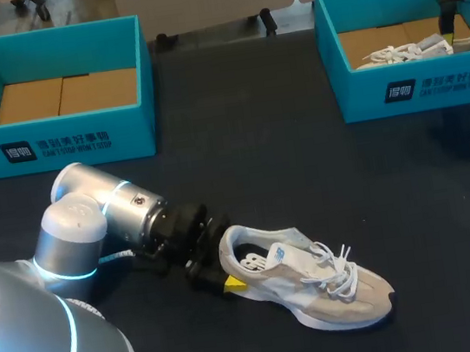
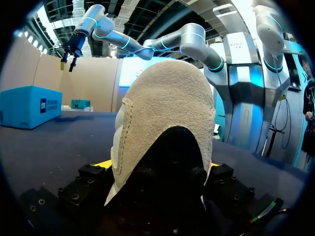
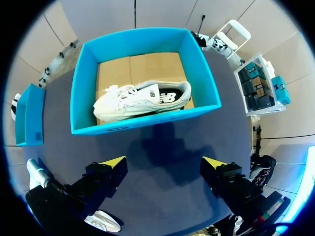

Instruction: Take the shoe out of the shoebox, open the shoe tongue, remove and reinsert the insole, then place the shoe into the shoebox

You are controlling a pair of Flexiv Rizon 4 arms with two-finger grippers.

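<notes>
The beige sneaker (image 1: 321,291) lies on its sole on the black table (image 1: 258,155), toe pointing away from the left arm, laces tied and a dark insole (image 1: 256,262) showing in its opening. The left gripper (image 1: 226,263) lies low at the sneaker's heel, its fingers clamped on the heel from both sides. The left shoebox (image 1: 55,140) stands well apart, with only cardboard inside. The right gripper (image 3: 163,164) hovers above the table in front of the right shoebox (image 3: 145,125), its fingers spread wide with nothing between them; a white sneaker (image 3: 140,101) lies in that box.
</notes>
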